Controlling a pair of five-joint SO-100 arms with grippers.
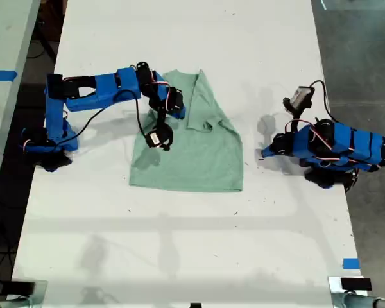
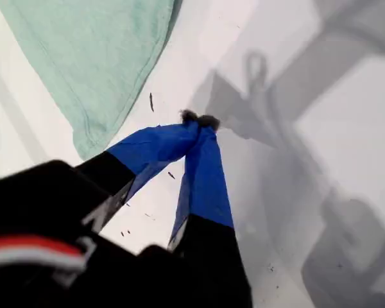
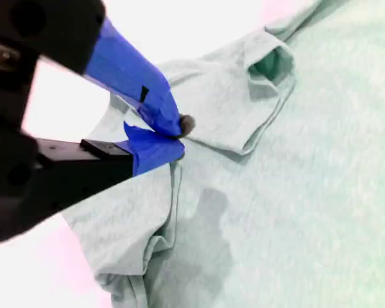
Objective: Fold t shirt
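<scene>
At the centre of the second wrist view, my second gripper (image 3: 170,138) has its jaws closed, tips together, just above a folded-over part of the t shirt (image 3: 308,192); whether they pinch any cloth I cannot tell. In the exterior view this is the arm reaching in from the left of the frame, its gripper (image 1: 159,138) over the shirt's left part.

My first gripper (image 2: 199,122) has its jaws closed on nothing, tips together over bare tabletop (image 2: 346,128), with the shirt's corner (image 2: 96,58) near but apart. In the exterior view it sits folded up at the right of the frame (image 1: 267,153), beside the shirt (image 1: 199,160), which lies partly folded at the frame's centre.

The risk, as I judge it — a lift with only a thin pinch, or none, could let the cloth slip and undo the fold, or drag the whole shirt sideways.

No containers are in sight.
</scene>
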